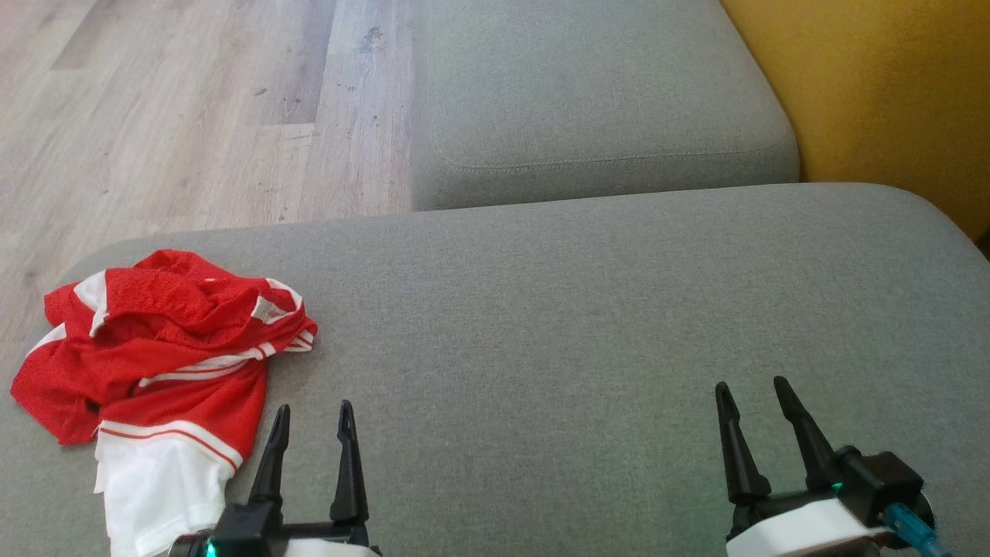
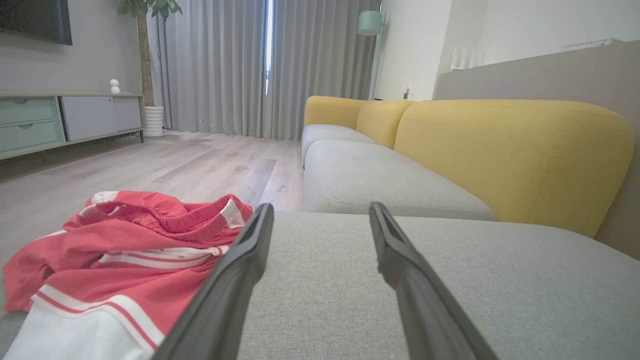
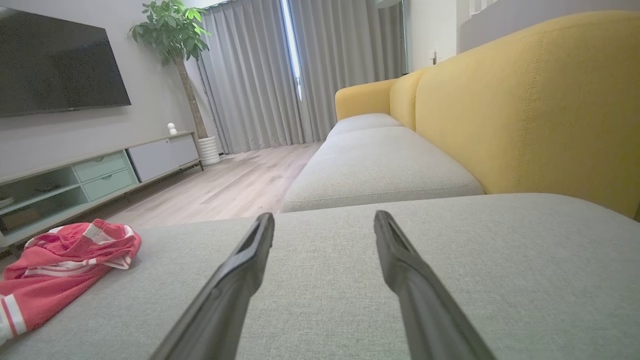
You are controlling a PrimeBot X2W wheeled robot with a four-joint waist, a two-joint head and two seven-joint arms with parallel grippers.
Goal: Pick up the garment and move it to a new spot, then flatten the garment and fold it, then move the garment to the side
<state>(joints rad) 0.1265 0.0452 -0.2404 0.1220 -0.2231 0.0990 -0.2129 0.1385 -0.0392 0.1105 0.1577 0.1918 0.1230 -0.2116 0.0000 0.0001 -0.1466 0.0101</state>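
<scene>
A red and white garment (image 1: pixel 158 363) lies crumpled at the left end of the grey sofa cushion (image 1: pixel 580 325), with a white part hanging toward the near edge. My left gripper (image 1: pixel 313 414) stands open just right of the garment, with nothing between its fingers. In the left wrist view the garment (image 2: pixel 125 255) spreads to the left of the left gripper (image 2: pixel 320 210). My right gripper (image 1: pixel 754 391) is open over the bare cushion at the lower right, far from the garment. In the right wrist view the garment (image 3: pixel 60 272) lies at the far left, well away from the right gripper (image 3: pixel 325 217).
A second grey seat cushion (image 1: pixel 595 100) lies beyond the near one, with the yellow backrest (image 1: pixel 889 93) along the right. Wooden floor (image 1: pixel 170 108) runs past the cushion's left and far edges. A TV cabinet (image 3: pixel 95 175) and a potted plant (image 3: pixel 175 35) stand across the room.
</scene>
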